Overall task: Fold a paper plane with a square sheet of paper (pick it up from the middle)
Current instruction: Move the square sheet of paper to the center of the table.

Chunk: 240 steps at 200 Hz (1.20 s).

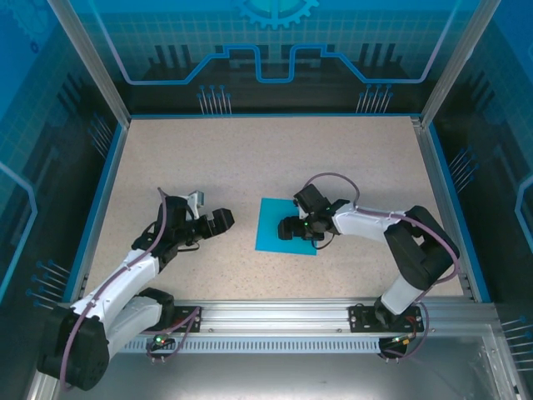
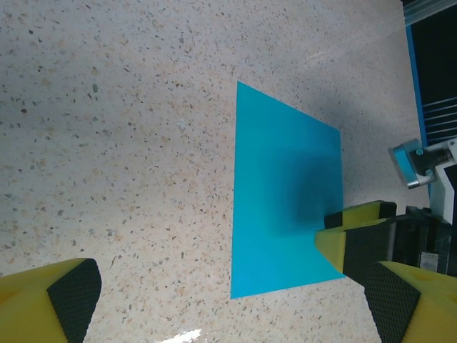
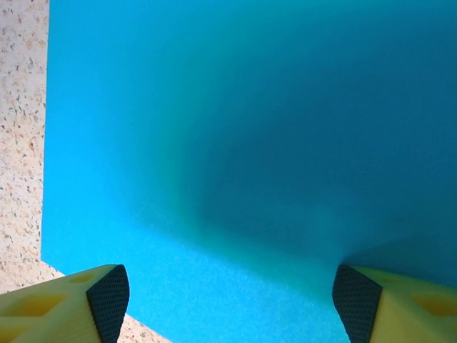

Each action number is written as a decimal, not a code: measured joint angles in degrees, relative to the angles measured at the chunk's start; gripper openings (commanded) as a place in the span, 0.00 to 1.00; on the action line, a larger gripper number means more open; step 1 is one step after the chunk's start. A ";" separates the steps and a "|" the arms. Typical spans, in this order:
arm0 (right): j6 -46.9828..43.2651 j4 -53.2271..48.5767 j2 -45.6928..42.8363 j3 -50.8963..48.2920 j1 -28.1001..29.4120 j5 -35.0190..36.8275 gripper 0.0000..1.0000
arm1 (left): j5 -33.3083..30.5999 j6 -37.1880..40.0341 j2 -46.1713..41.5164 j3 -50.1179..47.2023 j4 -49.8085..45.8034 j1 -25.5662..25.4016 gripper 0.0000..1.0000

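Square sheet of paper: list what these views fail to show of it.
- Top external: the right gripper covers the middle and right of the square sheet of paper.
- Right wrist: the sheet runs off the top and right frame edges; whether the fingertips touch it cannot be told.
- Left wrist: one corner sits behind the right gripper.
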 measured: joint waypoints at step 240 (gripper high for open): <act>-3.82 -8.41 -27.10 -2.58 5.64 22.47 0.96 | -3.93 2.43 0.17 1.25 3.65 0.00 0.99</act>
